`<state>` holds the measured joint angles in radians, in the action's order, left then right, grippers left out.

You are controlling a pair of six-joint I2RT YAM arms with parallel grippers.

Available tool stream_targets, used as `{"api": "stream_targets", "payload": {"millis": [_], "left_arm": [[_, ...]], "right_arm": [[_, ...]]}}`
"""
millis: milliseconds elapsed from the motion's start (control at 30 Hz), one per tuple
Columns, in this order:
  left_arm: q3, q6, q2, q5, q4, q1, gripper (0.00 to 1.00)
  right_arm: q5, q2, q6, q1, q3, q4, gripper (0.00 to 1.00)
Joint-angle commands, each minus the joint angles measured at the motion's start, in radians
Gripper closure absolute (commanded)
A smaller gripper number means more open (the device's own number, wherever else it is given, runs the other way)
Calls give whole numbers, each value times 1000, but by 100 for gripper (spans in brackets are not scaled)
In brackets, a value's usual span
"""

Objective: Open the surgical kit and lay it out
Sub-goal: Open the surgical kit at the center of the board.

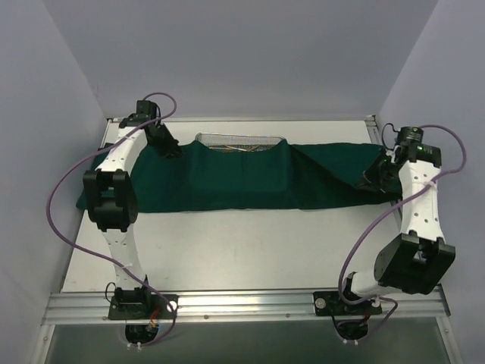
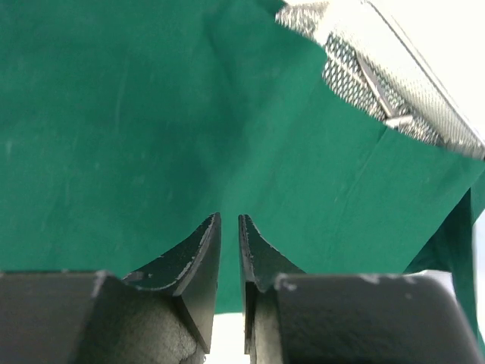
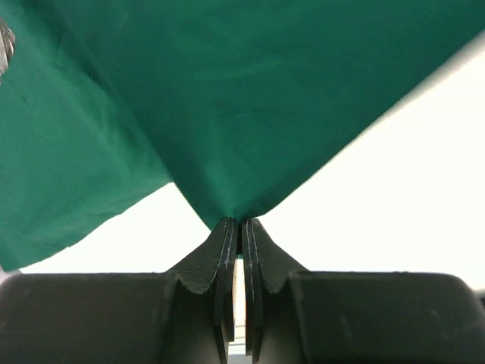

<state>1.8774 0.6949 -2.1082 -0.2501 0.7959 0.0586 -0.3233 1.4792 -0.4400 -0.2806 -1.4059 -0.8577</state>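
Well, my right gripper (image 3: 239, 221) is pinched tight on the right end of the green drape (image 3: 227, 91), tenting it above the table (image 3: 394, 167). My left gripper (image 2: 229, 218) stands a crack apart over the cloth (gripping nothing, as far as I see). Farther back, the mesh tray (image 2: 394, 68) peeks out past the drape's far edge.

The near part of the table (image 1: 242, 250) has the most room: a wide bare strip runs between the arm bases and the near edge of the green cloth (image 1: 227, 182). The cloth covers the far part from side to side. In its middle is a bump, the tray (image 1: 239, 140) (only its far rim peeks out). The left arm (image 1: 114, 189) leans over the cloth's left end. The right gripper (image 3: 236, 221) pinches the right corner up off the table. Walls (image 1: 45, 114) close in left, right and behind.
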Motion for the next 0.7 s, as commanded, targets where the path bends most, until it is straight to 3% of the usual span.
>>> {"api": "stream_targets", "payload": {"millis": [0, 133, 433, 667], "left_arm": [[-52, -58, 161, 14, -47, 9, 75], [-141, -81, 250, 31, -60, 27, 75], [-265, -124, 396, 9, -89, 147, 67], [-265, -254, 372, -220, -222, 225, 61]], "right_arm": [[27, -124, 44, -95, 61, -167, 100], [101, -224, 55, -101, 97, -228, 100], [86, -353, 102, -97, 156, -316, 100], [34, -480, 96, -59, 206, -320, 100]]}}
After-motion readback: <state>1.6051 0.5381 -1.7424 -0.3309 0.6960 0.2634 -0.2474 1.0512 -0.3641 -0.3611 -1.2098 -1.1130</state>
